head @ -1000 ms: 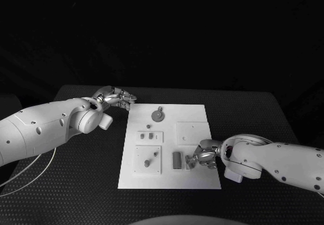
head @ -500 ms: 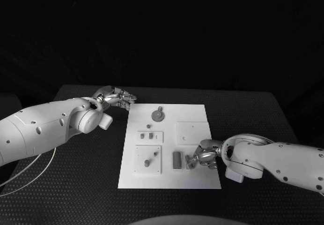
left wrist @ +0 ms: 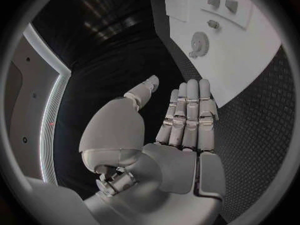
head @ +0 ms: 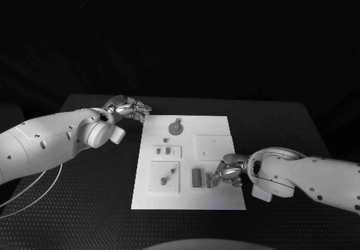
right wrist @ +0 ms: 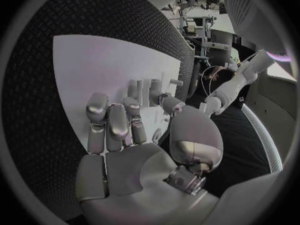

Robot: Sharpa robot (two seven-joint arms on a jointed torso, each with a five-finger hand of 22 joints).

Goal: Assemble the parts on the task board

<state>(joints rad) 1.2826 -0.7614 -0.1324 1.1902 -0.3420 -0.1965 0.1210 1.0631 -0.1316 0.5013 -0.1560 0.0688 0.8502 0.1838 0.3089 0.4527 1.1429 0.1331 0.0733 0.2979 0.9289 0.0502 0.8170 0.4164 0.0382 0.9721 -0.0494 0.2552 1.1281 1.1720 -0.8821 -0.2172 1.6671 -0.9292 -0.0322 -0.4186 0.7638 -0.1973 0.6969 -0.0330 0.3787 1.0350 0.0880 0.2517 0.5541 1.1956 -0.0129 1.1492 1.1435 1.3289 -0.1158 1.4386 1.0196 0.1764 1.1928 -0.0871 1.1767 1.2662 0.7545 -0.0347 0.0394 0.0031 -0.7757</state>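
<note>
The right hand (head: 227, 174) lay over the near right part of the board (head: 214, 125), fingers bent down toward a small upright part (head: 208, 180) beside the long bar (head: 196, 177). In the right wrist view its fingertips (right wrist: 133, 105) and thumb stood a little apart, but I could not tell whether it gripped the part or only touched it.

The left hand (head: 129, 109) hovered off the board's far left corner, above the black table (head: 90, 198). In the left wrist view it (left wrist: 182, 120) was flat and released, fingers straight and side by side, thumb apart, holding nothing.

The board lay mid-table. On it sat a round gear-like part (head: 176, 128) at the far end, two small pegs (head: 163, 151) on an oblong plate, two more pieces (head: 166, 176) on a larger plate nearer the robot, and a blank square plate (head: 213, 147) to their right. No writing could be read.
</note>
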